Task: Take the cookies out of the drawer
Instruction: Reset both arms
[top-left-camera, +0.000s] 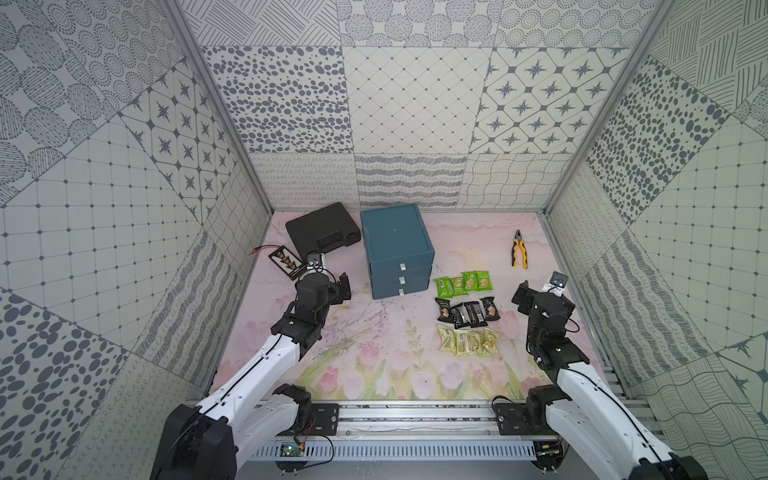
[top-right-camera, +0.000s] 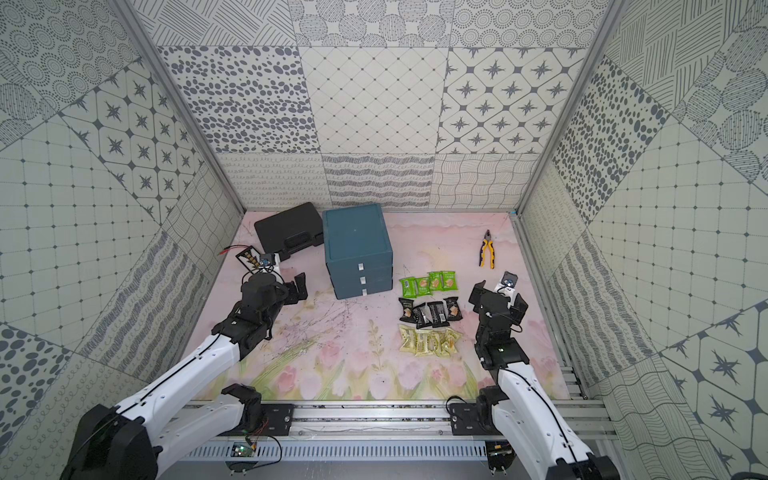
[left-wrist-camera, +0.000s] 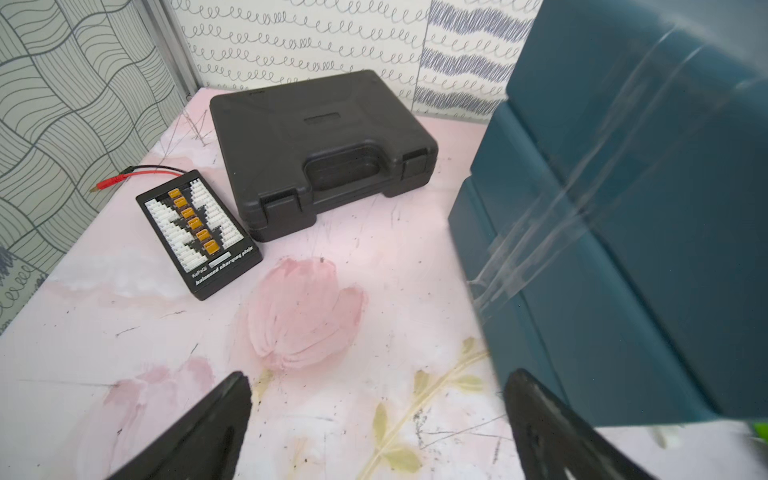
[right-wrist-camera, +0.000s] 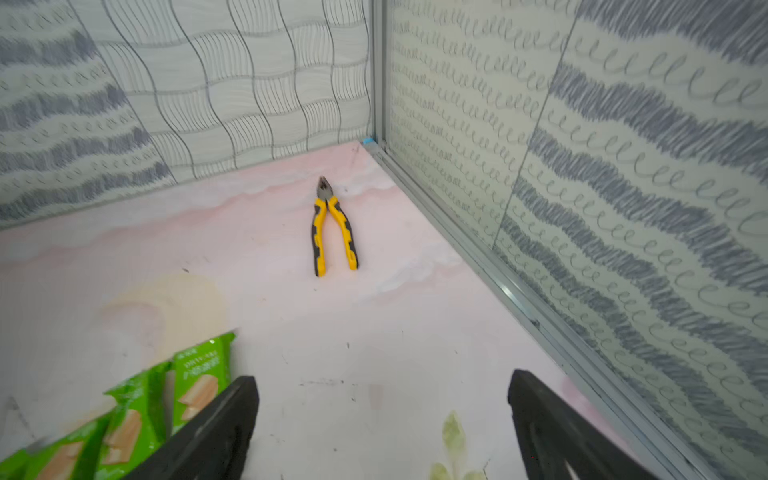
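The cookies (top-left-camera: 465, 314) lie on the tabletop (top-left-camera: 374, 353) in three tidy rows sorted by colour, just beside the drawer unit (top-left-camera: 397, 249). Its drawers all look shut, so the emptying seems finished. The left hand (left-wrist-camera: 374, 382) and the right hand (right-wrist-camera: 382, 382) hang spread wide, empty, on either side.

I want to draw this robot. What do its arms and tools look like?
The left arm and right arm have white shells, chunky black joints and a thin black cable each. The left tool and right tool each have two black wedge-shaped fingers.
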